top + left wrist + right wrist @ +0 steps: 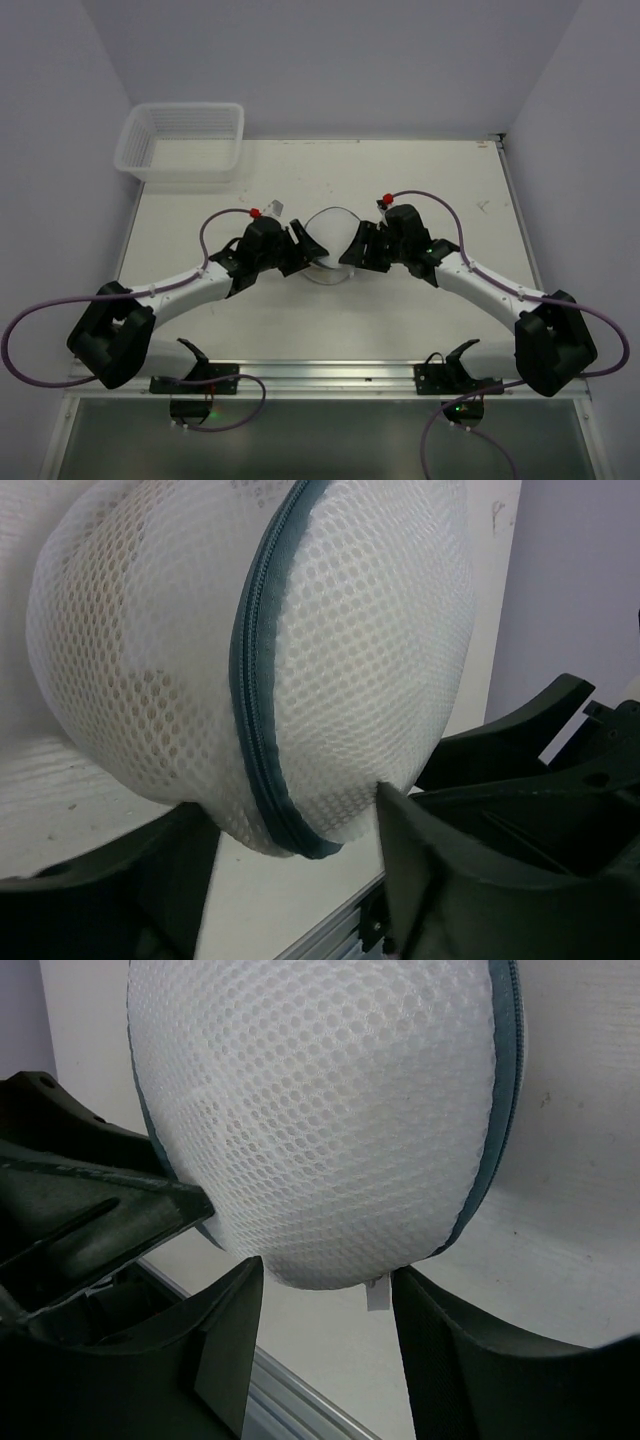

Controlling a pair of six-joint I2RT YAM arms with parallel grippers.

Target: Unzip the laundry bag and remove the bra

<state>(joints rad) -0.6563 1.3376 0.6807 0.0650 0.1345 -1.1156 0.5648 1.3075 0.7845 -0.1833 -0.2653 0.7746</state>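
Two arms meet at the laundry bag (330, 245) – the right gripper (325, 1275) has its jaws half open at the mesh's lower edge. Left gripper (285, 810) jaws straddle the bag's zip (250, 680); grip unclear

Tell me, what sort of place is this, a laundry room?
More likely a robot test bench: a left arm and right arm fixed by a metal rail on a white table, plain walls around, with a mesh laundry bag and a plastic basket.

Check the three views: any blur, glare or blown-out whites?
Top external: even light, sharp, laundry bag nearly blown out white. Left wrist: mesh and zip crisp, left pincer fingers dark and soft. Right wrist: mesh crisp, right pincer fingers underexposed, no glare.
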